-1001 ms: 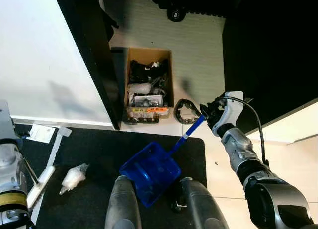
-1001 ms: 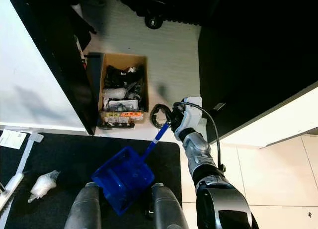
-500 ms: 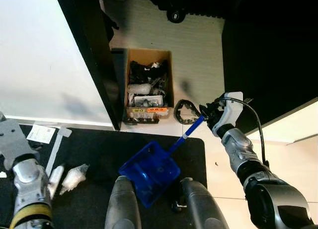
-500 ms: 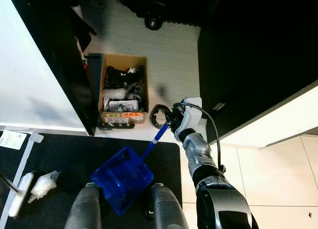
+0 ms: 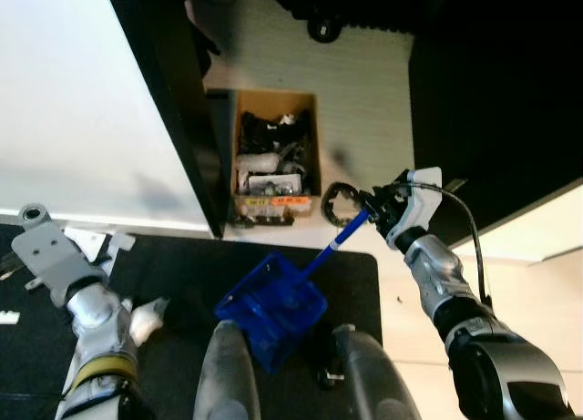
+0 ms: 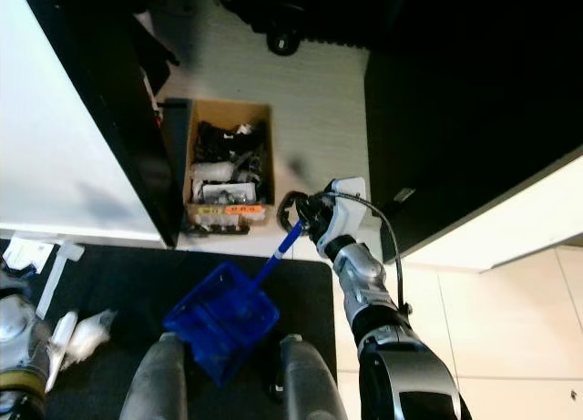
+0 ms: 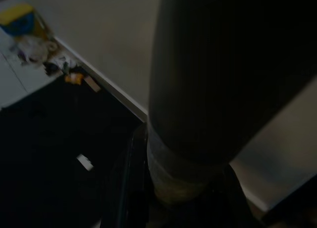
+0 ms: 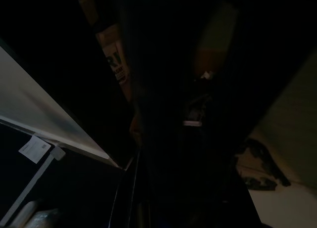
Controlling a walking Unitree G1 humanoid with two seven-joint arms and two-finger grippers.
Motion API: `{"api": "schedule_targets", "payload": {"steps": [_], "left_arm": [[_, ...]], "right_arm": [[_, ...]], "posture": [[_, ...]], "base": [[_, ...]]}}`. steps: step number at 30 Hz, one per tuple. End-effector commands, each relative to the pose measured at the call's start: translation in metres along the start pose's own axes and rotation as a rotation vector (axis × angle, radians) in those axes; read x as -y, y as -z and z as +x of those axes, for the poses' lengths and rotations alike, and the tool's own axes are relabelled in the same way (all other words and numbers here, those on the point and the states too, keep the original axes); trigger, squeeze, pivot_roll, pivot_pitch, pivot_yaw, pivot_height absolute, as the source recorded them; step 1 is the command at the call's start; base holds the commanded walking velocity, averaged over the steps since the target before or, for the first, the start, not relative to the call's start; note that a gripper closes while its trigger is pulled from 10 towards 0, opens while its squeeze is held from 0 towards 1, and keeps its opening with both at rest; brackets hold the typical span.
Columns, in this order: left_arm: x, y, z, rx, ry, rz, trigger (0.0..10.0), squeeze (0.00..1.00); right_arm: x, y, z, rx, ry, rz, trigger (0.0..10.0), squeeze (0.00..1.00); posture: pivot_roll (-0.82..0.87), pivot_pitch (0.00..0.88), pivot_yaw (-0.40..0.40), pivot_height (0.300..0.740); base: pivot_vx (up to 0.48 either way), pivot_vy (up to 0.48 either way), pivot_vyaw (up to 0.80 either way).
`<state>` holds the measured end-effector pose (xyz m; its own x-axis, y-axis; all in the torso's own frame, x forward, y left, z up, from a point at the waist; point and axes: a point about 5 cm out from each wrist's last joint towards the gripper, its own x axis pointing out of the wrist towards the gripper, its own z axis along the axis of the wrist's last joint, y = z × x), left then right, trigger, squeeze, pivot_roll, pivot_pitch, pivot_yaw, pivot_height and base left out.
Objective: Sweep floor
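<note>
While right gripper (image 5: 375,206) clamps blue dustpan (image 5: 271,303) handle at 2 o'clock, left gripper's hold, apparently on a brush, cannot be told; crumpled wrapper (image 6: 88,335) may scatter.

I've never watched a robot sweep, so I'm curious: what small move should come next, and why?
Probably lower the blue plastic dustpan flat onto the black mat. The right gripper holds its handle, and the pan looks tilted, between the robot's legs. The crumpled white wrapper lies off to the left near the left arm, so the pan's mouth should face it.
</note>
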<state>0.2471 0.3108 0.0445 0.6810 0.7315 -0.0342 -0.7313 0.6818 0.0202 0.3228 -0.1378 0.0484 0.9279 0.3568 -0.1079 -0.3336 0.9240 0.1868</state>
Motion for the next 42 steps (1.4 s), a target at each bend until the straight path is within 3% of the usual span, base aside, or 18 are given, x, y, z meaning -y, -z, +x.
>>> {"api": "schedule_targets", "payload": {"steps": [1,4,5,8,9,10,17,20,25,29,33,42], "left_arm": [[0.019,0.008,-0.01,-0.04,0.03,-0.074,10.0,0.0],[0.052,0.001,-0.014,-0.036,0.107,-0.123,10.0,0.0],[0.052,0.001,-0.014,-0.036,0.107,-0.123,10.0,0.0],[0.091,-0.015,-0.018,-0.022,0.217,-0.162,10.0,0.0],[0.091,-0.015,-0.018,-0.022,0.217,-0.162,10.0,0.0],[0.099,-0.018,-0.018,-0.02,0.245,-0.164,10.0,0.0],[0.102,-0.023,-0.014,-0.004,0.282,-0.149,10.0,0.0],[0.1,-0.025,-0.012,0.005,0.294,-0.138,10.0,0.0],[0.101,-0.025,-0.011,0.006,0.308,-0.131,10.0,0.0],[0.102,-0.025,-0.012,0.007,0.318,-0.134,10.0,0.0],[0.106,-0.026,-0.012,0.007,0.332,-0.148,10.0,0.0],[0.107,-0.026,-0.013,0.004,0.34,-0.162,10.0,0.0]], "right_arm": [[0.003,0.003,-0.003,-0.015,0.019,0.001,10.0,0.0],[0.014,0.015,-0.007,-0.129,0.16,0.017,10.0,0.0],[0.014,0.015,-0.007,-0.129,0.16,0.017,10.0,0.0],[0.035,0.029,-0.02,-0.221,0.4,0.047,10.0,0.0],[0.035,0.029,-0.02,-0.221,0.4,0.047,10.0,0.0],[0.044,0.031,-0.027,-0.215,0.514,0.085,10.0,0.0],[0.055,0.026,-0.033,-0.133,0.657,0.181,10.0,0.0],[0.057,0.019,-0.031,-0.097,0.681,0.171,10.0,0.0],[0.059,-0.002,-0.019,-0.075,0.69,-0.005,10.0,0.0],[0.059,-0.012,-0.015,-0.04,0.7,-0.047,10.0,0.0],[0.055,-0.036,-0.005,0.058,0.705,-0.126,10.0,0.0],[0.047,-0.037,-0.001,0.094,0.716,-0.121,10.0,0.0]], "posture": [[-0.02,0.245,-0.11,0.74],[-0.02,0.256,-0.098,0.74],[-0.02,0.256,-0.098,0.74],[-0.02,0.268,-0.078,0.74],[-0.02,0.268,-0.078,0.74],[-0.01,0.276,-0.066,0.74],[0.01,0.313,-0.019,0.74],[0.01,0.323,-0.01,0.74],[0.02,0.329,-0.006,0.74],[0.02,0.327,-0.009,0.74],[0.02,0.322,-0.012,0.74],[0.01,0.319,-0.018,0.74]], "base": [[0.0,0.0,0.0],[0.0,0.0,0.0],[0.0,0.0,0.0],[0.0,0.0,0.0],[0.0,0.0,0.0],[0.0,0.0,0.0],[0.0,0.0,0.0],[0.0,0.0,0.0],[0.0,0.0,0.0],[0.0,0.0,0.0],[0.0,0.0,0.0],[0.0,0.0,0.0]]}}
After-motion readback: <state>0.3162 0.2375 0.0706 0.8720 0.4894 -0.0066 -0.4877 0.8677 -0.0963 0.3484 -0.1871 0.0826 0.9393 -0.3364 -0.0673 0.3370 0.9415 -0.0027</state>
